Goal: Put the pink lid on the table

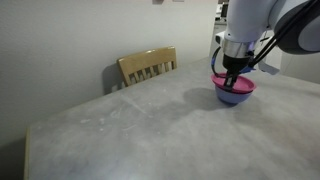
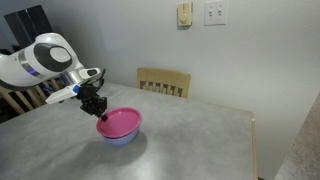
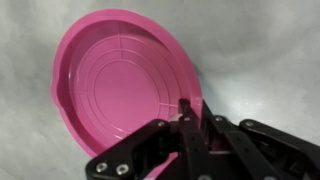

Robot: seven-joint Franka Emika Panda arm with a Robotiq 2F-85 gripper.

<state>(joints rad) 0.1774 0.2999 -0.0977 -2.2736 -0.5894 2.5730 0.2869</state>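
Note:
The pink lid (image 3: 120,80) is a round magenta disc with a raised rim. It rests on the blue-lavender bowl (image 1: 233,96) in both exterior views (image 2: 121,123). My gripper (image 3: 195,108) is at the lid's edge with its fingers closed on the rim. In an exterior view the gripper (image 1: 232,76) comes down from above onto the lid (image 1: 240,84). The light-grey table (image 1: 150,130) carries the bowl; it also shows in the other exterior view (image 2: 190,140) and under the lid in the wrist view (image 3: 260,50).
A wooden slat-back chair (image 1: 148,66) stands at the table's far edge, also seen in the other exterior view (image 2: 164,81). Wall plates (image 2: 186,13) hang above. The robot arm (image 2: 45,60) reaches in from the side.

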